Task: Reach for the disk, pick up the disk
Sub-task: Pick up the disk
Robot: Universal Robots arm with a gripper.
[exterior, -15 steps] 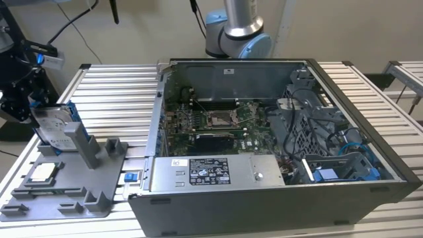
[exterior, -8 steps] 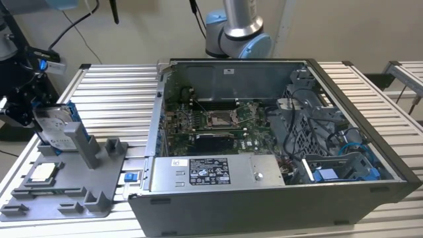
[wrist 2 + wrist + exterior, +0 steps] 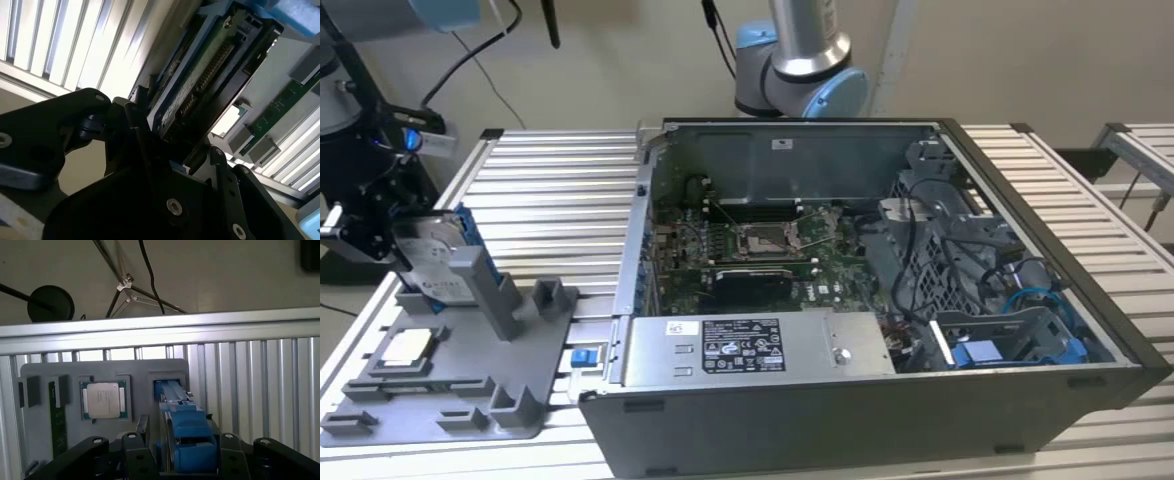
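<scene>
Roughly at 9 o'clock in the exterior view, the gripper (image 3: 387, 240) is in at the disk (image 3: 438, 262), so the reach looks done. The fingers (image 3: 134, 452) stand parted, one on each side of the blue frame, and a thin dark gap shows along one side in the first wrist view. I judge there is no firm clamp yet. The disk stands tilted on edge in the grey stand (image 3: 507, 400), its lower end in the slot, not lifted. A pale chip (image 3: 407, 347) lies at 7 o'clock. The open computer case (image 3: 881, 400) fills 3 o'clock.
</scene>
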